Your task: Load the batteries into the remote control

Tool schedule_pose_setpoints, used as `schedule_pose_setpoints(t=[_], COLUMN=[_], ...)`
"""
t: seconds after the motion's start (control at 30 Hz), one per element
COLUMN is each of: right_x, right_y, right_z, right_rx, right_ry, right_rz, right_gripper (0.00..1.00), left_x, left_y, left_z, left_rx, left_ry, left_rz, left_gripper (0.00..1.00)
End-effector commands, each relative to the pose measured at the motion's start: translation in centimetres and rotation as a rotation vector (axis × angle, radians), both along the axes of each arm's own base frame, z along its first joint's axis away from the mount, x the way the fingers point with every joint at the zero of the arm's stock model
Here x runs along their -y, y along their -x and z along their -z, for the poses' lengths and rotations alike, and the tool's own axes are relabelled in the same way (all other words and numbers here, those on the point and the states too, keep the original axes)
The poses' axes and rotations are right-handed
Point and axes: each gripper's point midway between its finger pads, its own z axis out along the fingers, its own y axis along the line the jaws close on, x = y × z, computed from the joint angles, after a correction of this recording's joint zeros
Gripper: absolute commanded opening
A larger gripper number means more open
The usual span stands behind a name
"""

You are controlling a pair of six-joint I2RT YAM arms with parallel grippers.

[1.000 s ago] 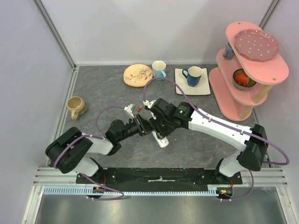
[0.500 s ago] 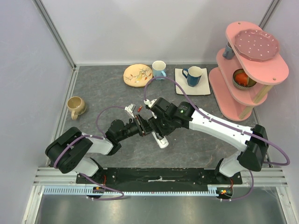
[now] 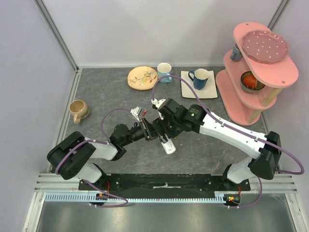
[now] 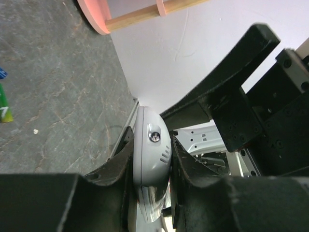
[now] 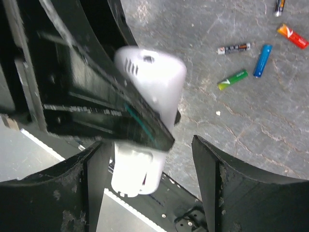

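The white remote control (image 3: 167,145) sticks out toward the near edge from my left gripper (image 3: 153,131), which is shut on it. In the left wrist view the remote control (image 4: 152,150) is pinched between both dark fingers. My right gripper (image 3: 162,126) is open just above it; in the right wrist view the right gripper (image 5: 152,188) straddles the remote control (image 5: 154,79) without touching. Several batteries lie on the grey table beyond: a green one (image 5: 232,79), a blue one (image 5: 262,60), a dark one (image 5: 233,48) and an orange one (image 5: 292,36). All but the orange one and a bit of the green one are hidden under the arm in the top view.
A beige mug (image 3: 78,110) stands at the left. A patterned plate (image 3: 142,77), a white-and-blue mug (image 3: 164,71) and a blue mug (image 3: 199,79) on a white napkin line the back. A pink tiered stand (image 3: 256,72) fills the back right.
My right arm has shifted a little to the right and back, drawing its gripper slightly off the remote control. My left gripper keeps its hold and has barely moved.
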Motion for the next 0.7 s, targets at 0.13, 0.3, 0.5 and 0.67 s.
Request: schedule_pose_setpoints(t=[0.13, 0.3, 0.5, 0.67], right_x=[-2.9, -2.6, -1.8, 1.3], right_y=[-0.8, -1.0, -0.8, -1.4], right_z=[-3.6, -4.2, -6.7, -7.1], right_rx=[0.045, 0.065, 0.107, 0.163], right_ry=[-0.185, -0.193, -0.241, -0.255], right_rz=[0.012, 0.026, 0.027, 0.103], right_gripper=[0.76, 0.77, 0.78, 0.80], left_x=[1.0, 0.8, 0.9, 0.7], left_y=[0.8, 0.9, 0.8, 0.8], left_z=[-3.2, -3.2, -2.3, -2.0], left_rx=[0.080, 0.078, 0.053, 0.026], left_ry=[0.077, 0.077, 0.048, 0.054], left_rz=[0.050, 0.046, 0.047, 0.068], left_gripper=[0.02, 0.02, 0.02, 0.02])
